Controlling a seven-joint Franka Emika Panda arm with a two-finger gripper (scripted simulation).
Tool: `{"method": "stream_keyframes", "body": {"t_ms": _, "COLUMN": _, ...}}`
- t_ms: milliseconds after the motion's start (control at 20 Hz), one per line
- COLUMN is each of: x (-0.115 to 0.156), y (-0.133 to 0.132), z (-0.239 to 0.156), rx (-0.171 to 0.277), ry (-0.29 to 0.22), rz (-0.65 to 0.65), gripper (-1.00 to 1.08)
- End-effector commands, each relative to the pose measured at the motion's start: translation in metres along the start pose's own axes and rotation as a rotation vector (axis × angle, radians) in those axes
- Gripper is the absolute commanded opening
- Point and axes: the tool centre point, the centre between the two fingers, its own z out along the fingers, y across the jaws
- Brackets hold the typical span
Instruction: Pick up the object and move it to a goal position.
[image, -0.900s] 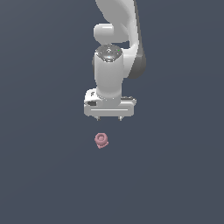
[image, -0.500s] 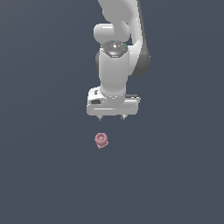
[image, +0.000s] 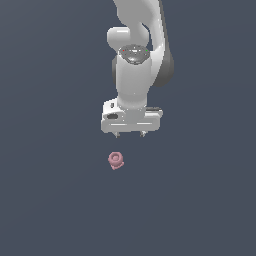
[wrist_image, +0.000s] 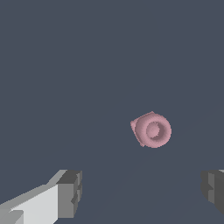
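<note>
The object (image: 116, 160) is a tiny dusty-pink knob with a round ringed top, lying on the flat dark grey surface. In the wrist view the object (wrist_image: 151, 130) shows its ringed top, beyond the fingertips and not between them. My gripper (image: 130, 134) hangs from the white arm just behind and slightly to the exterior view's right of it, above the surface. Its two fingers stand wide apart, open and empty; the gripper (wrist_image: 142, 190) holds nothing.
The dark grey surface (image: 55, 200) stretches flat in every direction, with no other objects, containers or edges in view. The white arm (image: 135, 75) rises above the gripper.
The arm has moved a little to the exterior view's right, with the gripper at about the same height over the surface. The object has not moved.
</note>
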Motion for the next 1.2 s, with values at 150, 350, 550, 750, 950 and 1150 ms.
{"method": "stream_keyframes", "body": {"t_ms": 150, "x": 0.003, "y": 0.006, "z": 0.011, "rx": 0.001, "ry": -0.007, "rz": -0.046, "gripper": 1.0}}
{"method": "stream_keyframes", "body": {"t_ms": 350, "x": 0.005, "y": 0.014, "z": 0.024, "rx": 0.004, "ry": -0.014, "rz": -0.101, "gripper": 1.0}}
{"method": "stream_keyframes", "body": {"t_ms": 550, "x": 0.008, "y": 0.024, "z": 0.042, "rx": 0.008, "ry": -0.024, "rz": -0.173, "gripper": 1.0}}
{"method": "stream_keyframes", "body": {"t_ms": 750, "x": 0.011, "y": 0.036, "z": 0.063, "rx": 0.016, "ry": -0.034, "rz": -0.259, "gripper": 1.0}}
{"method": "stream_keyframes", "body": {"t_ms": 950, "x": 0.012, "y": 0.046, "z": 0.082, "rx": 0.025, "ry": -0.042, "rz": -0.334, "gripper": 1.0}}
{"method": "stream_keyframes", "body": {"t_ms": 1150, "x": 0.013, "y": 0.054, "z": 0.097, "rx": 0.032, "ry": -0.048, "rz": -0.392, "gripper": 1.0}}
